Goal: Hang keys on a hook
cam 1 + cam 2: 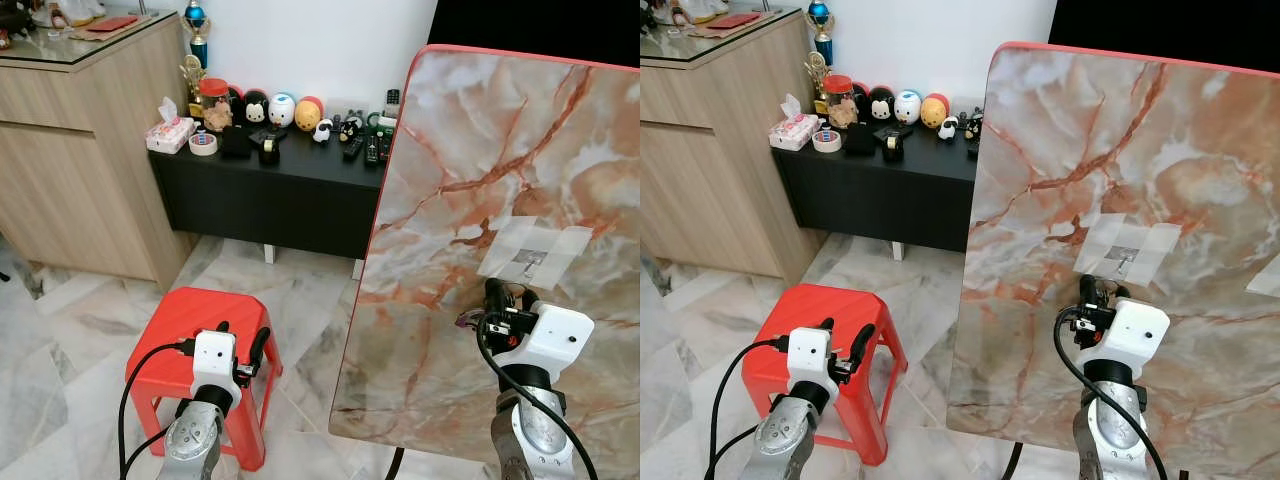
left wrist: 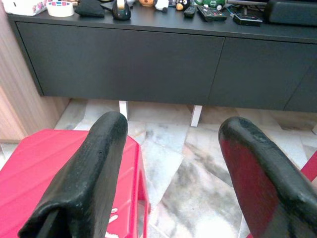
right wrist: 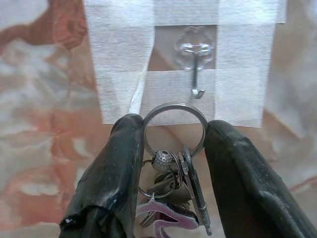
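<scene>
Our two hands up close, keys held just under the hook.

On the left, our left hand hangs with fingers spread wide over the red stool, holding nothing. On the right, our right hand grips the keys, fingers pinching the key ring just below the clear hook, which sits in a taped patch on the upright marble-patterned board, ring not touching it.

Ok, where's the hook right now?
The hook is taped to the marble-patterned board on the robot's right, just above the right gripper, which holds the key ring right below it.
</scene>
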Motion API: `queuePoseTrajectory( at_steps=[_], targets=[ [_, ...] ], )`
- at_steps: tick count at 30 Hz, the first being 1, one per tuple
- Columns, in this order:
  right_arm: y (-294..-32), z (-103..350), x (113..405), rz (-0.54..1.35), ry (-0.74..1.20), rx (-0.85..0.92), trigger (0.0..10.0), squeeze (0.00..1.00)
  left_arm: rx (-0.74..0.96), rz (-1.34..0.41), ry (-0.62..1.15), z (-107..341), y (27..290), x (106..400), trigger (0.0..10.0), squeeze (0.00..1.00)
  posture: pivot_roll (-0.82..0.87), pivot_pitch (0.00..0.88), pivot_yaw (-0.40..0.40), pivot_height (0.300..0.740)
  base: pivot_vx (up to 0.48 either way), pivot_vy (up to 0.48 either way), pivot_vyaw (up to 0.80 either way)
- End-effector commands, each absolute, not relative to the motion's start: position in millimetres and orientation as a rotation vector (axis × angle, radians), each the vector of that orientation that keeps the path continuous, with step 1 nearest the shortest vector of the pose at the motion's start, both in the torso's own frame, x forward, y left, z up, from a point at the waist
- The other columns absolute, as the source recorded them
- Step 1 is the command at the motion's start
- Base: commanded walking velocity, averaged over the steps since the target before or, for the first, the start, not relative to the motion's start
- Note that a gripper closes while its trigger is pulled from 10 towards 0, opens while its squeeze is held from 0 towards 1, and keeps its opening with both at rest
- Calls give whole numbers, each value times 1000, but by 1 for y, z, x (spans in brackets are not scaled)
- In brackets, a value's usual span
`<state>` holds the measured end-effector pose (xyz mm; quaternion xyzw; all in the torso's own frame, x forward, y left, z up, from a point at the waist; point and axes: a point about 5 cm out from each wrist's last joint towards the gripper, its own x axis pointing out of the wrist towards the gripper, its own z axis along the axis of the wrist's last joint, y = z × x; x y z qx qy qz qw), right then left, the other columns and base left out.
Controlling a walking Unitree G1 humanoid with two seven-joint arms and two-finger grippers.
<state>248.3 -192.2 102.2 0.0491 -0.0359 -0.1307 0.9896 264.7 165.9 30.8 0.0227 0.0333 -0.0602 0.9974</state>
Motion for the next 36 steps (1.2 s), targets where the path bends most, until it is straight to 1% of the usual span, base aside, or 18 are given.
queuePoseTrajectory(
  at_steps=[1,12,22,36],
  targets=[
    [-199,110,245,-306,-98,79,10000,0,53,-139,56,33,164,267,10000,0,3,0,-97,740,0,0,0],
    [-203,111,246,-346,-99,81,10000,0,53,-142,57,32,163,267,10000,0,4,2,-95,740,0,0,0],
    [-199,112,249,-330,-102,93,10000,0,52,-140,57,32,163,267,10000,0,7,4,-98,740,0,0,0],
    [-203,115,255,-329,-113,87,10000,0,54,-140,57,32,162,267,10000,0,7,8,-100,740,0,0,0]
  ],
)
